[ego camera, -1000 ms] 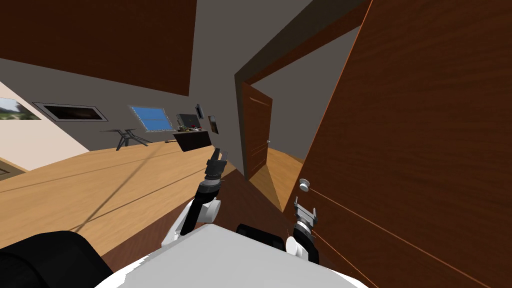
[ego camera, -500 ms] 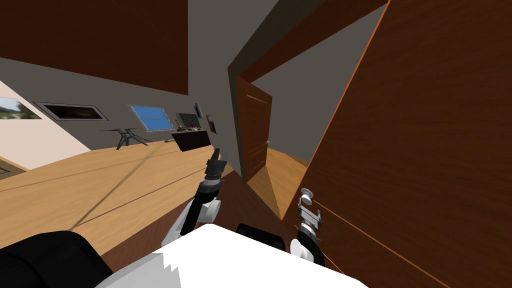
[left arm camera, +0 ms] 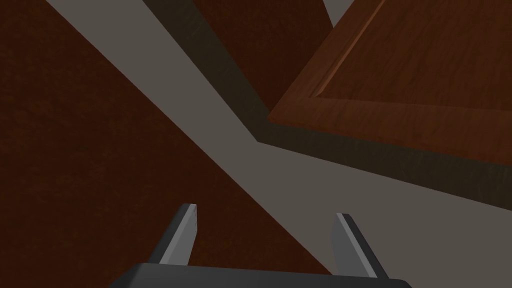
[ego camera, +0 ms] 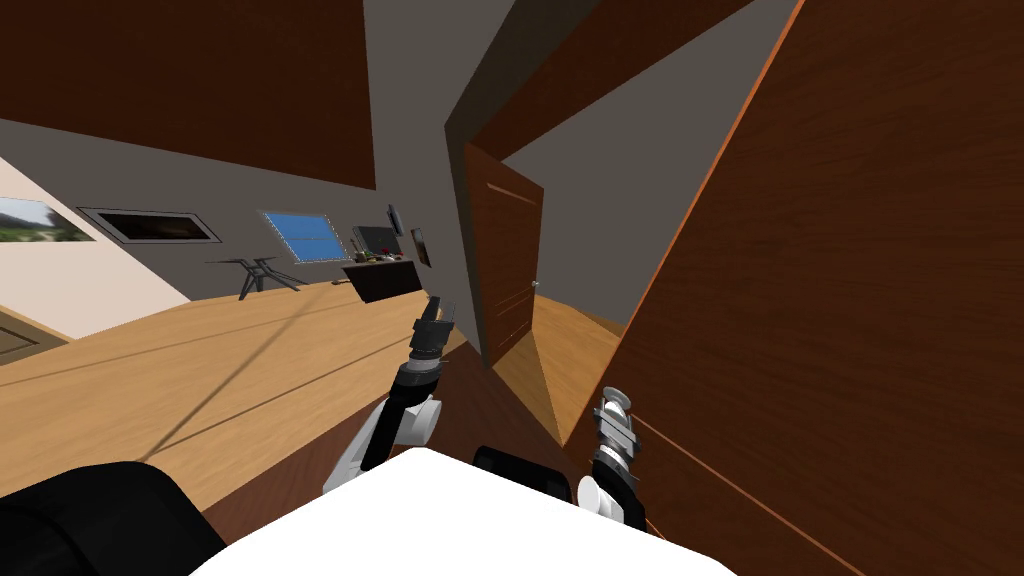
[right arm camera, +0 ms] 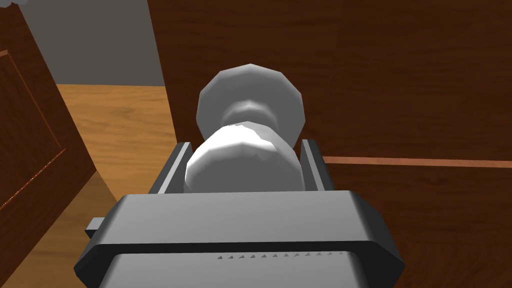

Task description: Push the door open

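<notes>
Clamping white knob (right arm camera: 244, 162), seemingly, right gripper (right arm camera: 245, 144); brown door (right arm camera: 400, 75), wooden floor (right arm camera: 120, 120).

Wooden floor (ego camera: 200, 370): light planks crossed by long dark lines, with a darker brown patch (ego camera: 480, 395) at six o'clock of the head view's centre. At nine o'clock, against the grey far wall, stand a dark table (ego camera: 255, 272) on splayed legs and, at its three o'clock, a low dark cabinet (ego camera: 385, 280) bearing small items too small to tell. At the cabinet's three o'clock the planks run on between the far door (ego camera: 510, 250) and the near door (ego camera: 850, 300).
</notes>
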